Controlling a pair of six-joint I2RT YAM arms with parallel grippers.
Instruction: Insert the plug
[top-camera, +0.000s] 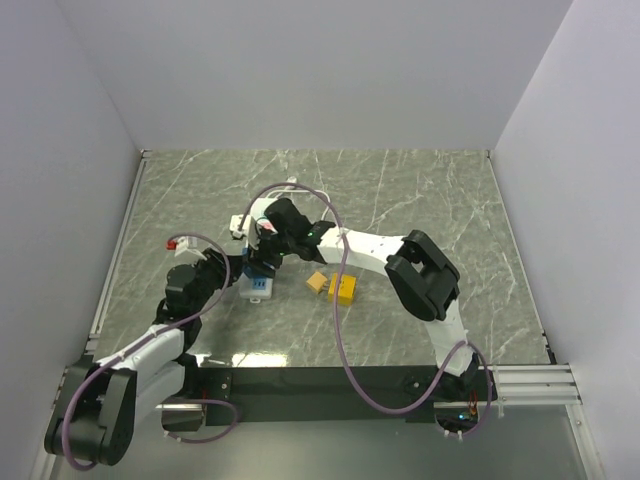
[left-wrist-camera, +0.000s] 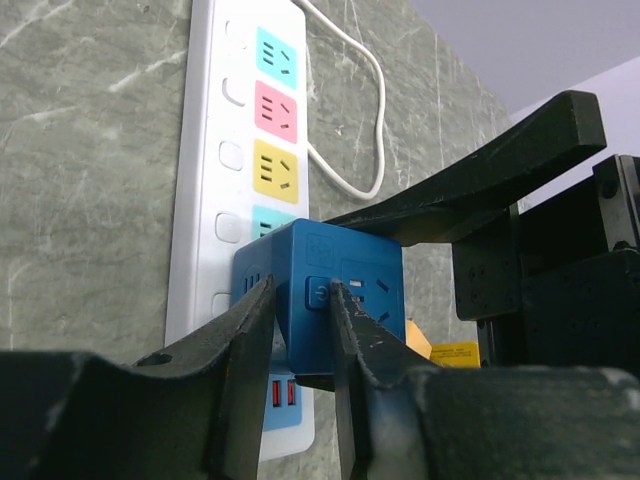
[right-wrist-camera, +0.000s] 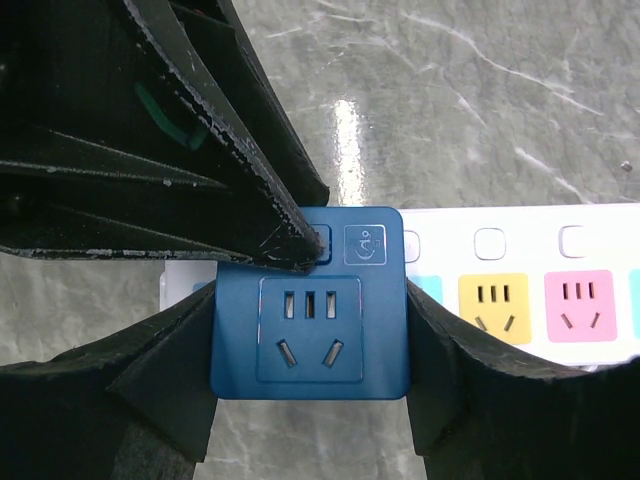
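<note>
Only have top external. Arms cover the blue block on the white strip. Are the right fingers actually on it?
Observer: Yes. Right wrist shows the right fingers clamped on two opposite sides of the blue plastic cube-shaped adapter plug.
Operator: Which socket is it over?
Observer: Left wrist shows it on the white plastic power strip, just past the yellow socket, covering most of a teal socket. Whether the pins are seated is hidden.
Operator: What is the left arm doing?
Observer: The left fingers are narrowly apart and hold nothing. One tip touches the plug's face by its small button.
</note>
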